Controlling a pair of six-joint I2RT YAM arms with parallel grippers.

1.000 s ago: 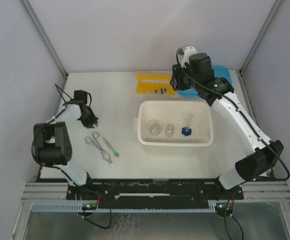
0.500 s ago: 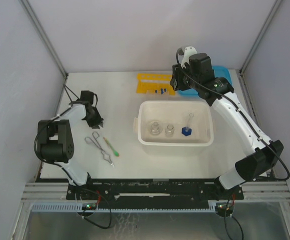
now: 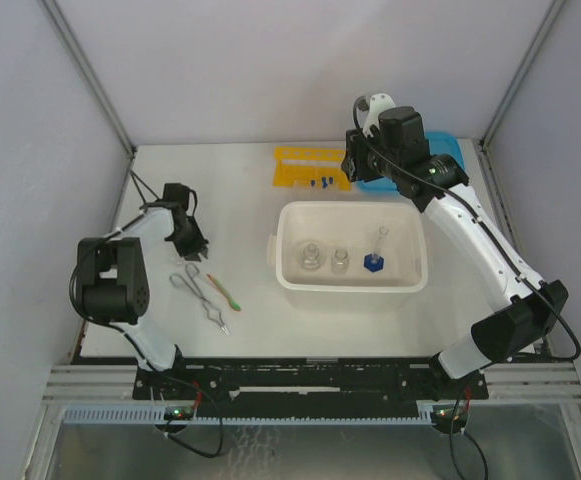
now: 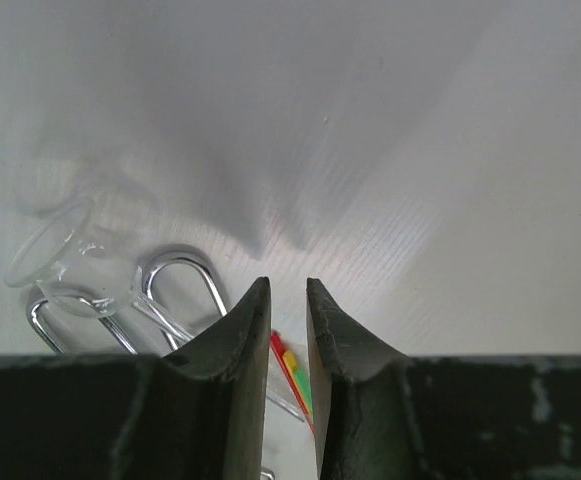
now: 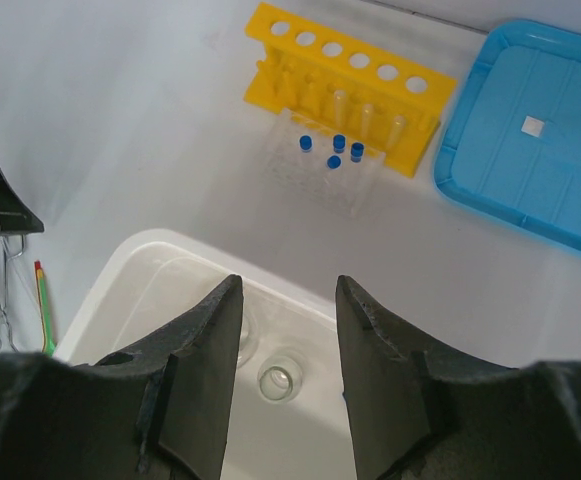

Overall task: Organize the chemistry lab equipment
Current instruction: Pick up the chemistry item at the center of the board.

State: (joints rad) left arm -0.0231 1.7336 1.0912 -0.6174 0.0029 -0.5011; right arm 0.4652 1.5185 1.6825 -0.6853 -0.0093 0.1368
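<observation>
Thin metal tongs and green-tipped stick lie on the white counter, left gripper just beyond, jaws narrowly parted, seemingly empty; right gripper jaws gape.

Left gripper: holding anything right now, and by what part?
Nothing held. The left gripper hovers with its jaws a narrow gap apart and nothing between them, above the tongs and the stick on the table.
</observation>
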